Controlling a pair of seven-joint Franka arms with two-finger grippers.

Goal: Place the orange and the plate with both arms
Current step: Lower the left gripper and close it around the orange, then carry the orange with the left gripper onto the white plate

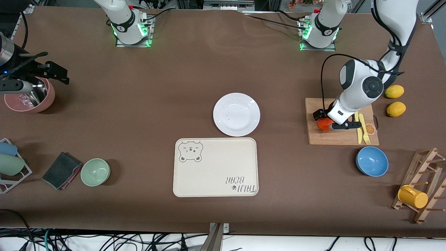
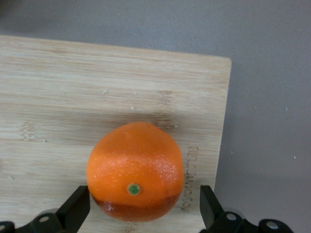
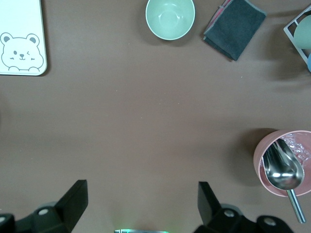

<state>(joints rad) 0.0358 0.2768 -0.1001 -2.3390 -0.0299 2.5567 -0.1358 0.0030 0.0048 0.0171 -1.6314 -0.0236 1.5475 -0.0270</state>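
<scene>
Currently my left gripper point(image 1: 327, 122) is lowered onto the cutting board point(image 1: 334, 137) with its jaws apart, bracketing the orange point(image 2: 134, 171) for a side grasp, at 3 o'clock from the plate point(image 1: 236, 114), while my right gripper point(image 3: 141, 206), jaws apart, waits above the surface point(image 1: 139, 104), well away from the plate.

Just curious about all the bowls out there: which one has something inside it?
The pink bowl at the right arm's end of the table: a metal scoop sits in it. The green bowl and the blue bowl show nothing inside.
</scene>
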